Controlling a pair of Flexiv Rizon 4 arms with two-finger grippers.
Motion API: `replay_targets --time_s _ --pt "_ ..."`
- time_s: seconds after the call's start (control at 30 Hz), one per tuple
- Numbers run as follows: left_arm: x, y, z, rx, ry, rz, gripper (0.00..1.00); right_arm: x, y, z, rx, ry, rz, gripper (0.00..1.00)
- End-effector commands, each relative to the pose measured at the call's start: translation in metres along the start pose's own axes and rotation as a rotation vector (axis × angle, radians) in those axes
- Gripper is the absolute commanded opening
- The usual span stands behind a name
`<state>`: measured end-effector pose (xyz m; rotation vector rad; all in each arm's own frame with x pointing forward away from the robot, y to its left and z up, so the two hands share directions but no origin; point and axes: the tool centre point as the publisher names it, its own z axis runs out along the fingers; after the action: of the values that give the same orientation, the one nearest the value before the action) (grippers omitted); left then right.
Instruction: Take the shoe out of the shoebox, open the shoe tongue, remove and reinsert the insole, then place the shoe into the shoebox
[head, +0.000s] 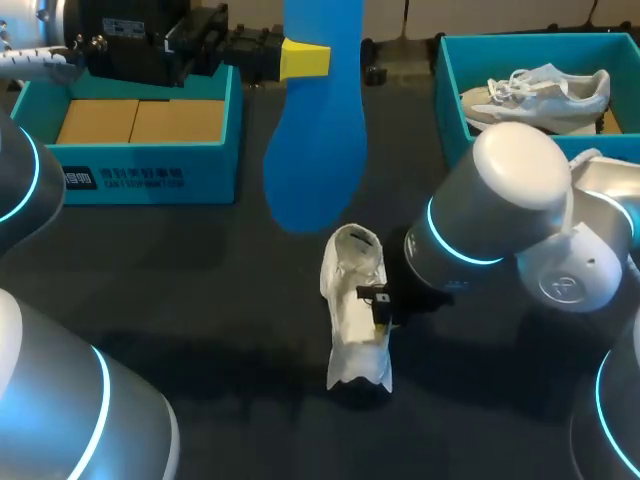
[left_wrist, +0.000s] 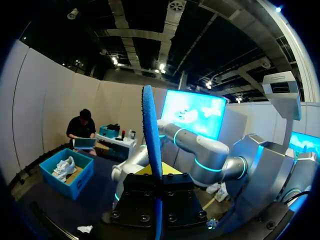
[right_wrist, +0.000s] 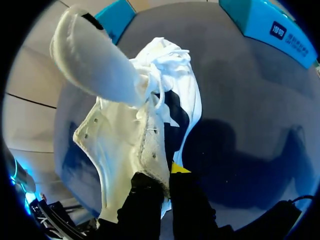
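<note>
Here, nearest to me, my right claw (right_wrist: 162, 182) is clamped on the white shoe (head: 357, 310), with one finger on either side of the edge of its upper. The shoe rests near the middle of the dark desk (head: 180, 290), its opening gaping and its laces (right_wrist: 165, 55) bunched loosely ahead of the claw. Farther out and higher up, my left claw (head: 300, 60) is closed on the side edge of the blue insole (head: 315, 150), near its middle. The insole hangs with its broad end down, above the desk and clear of the shoe; the left wrist view shows it edge-on between the fingers. At the far side of the desk stand two teal boxes, well apart. The left shoebox (head: 150, 165) shows only its brown cardboard floor, with my left arm passing above it. The right shoebox (head: 450, 90) holds a second white shoe (head: 540, 90).
</note>
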<state>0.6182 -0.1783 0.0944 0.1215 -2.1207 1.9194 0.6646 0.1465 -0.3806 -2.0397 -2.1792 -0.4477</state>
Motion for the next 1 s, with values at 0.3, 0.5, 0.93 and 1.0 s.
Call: replay_targets --time_s 0.3,0.5,0.93,1.0 --pt "-0.001 0.0 0.001 -0.001 0.002 0.001 0.0 -0.002 -0.002 -0.004 0.006 0.041 0.008 1.0" --pt "-0.001 0.0 0.001 -0.001 0.002 0.001 0.0 -0.007 -0.002 -0.034 0.004 0.127 0.069 1.0" --pt "-0.001 0.0 0.001 -0.001 0.002 0.001 0.0 -0.029 0.0 -0.092 0.065 0.53 0.156 1.0" --pt "-0.001 0.0 0.001 -0.001 0.002 0.001 0.0 -0.029 0.0 -0.092 0.065 0.53 0.156 1.0"
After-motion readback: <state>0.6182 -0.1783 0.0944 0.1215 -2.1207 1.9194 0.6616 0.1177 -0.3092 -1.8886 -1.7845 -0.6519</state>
